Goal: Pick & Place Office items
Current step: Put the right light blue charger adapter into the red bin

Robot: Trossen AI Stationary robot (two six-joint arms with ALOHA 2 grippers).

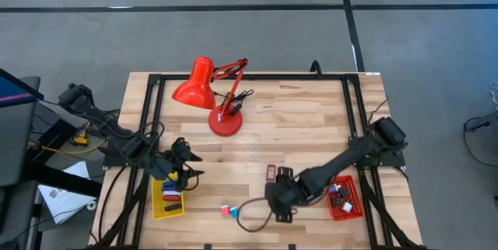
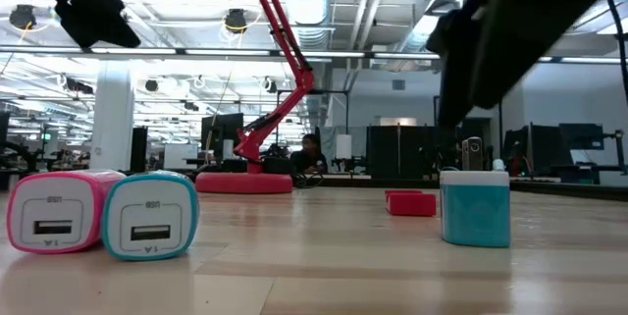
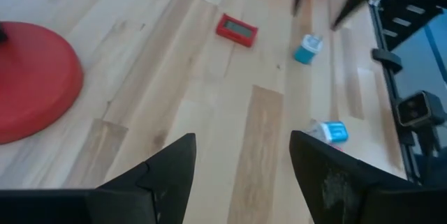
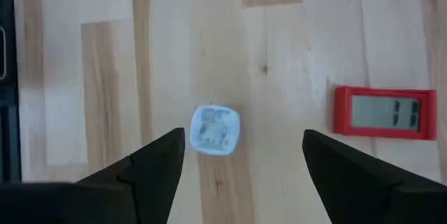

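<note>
Your yellow tray (image 1: 158,210) is holding blue, red and black items (image 1: 170,195); red tray (image 1: 336,211) is holding a few too. Both grippers, left (image 1: 189,174) and right (image 1: 277,200), are hanging wide, gripping nothing.

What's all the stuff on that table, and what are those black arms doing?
Desk lamp: one, red, back centre of the table.
USB chargers: two, pink and teal, side by side at the front edge.
Blue charger: one, upright, below the right gripper.
Small clock: one, red, beside the blue charger.
Yellow tray: one, front left, holding small items.
Red tray: one, front right, holding small items.
Left gripper: open, empty.
Right gripper: open above the blue charger.
</note>
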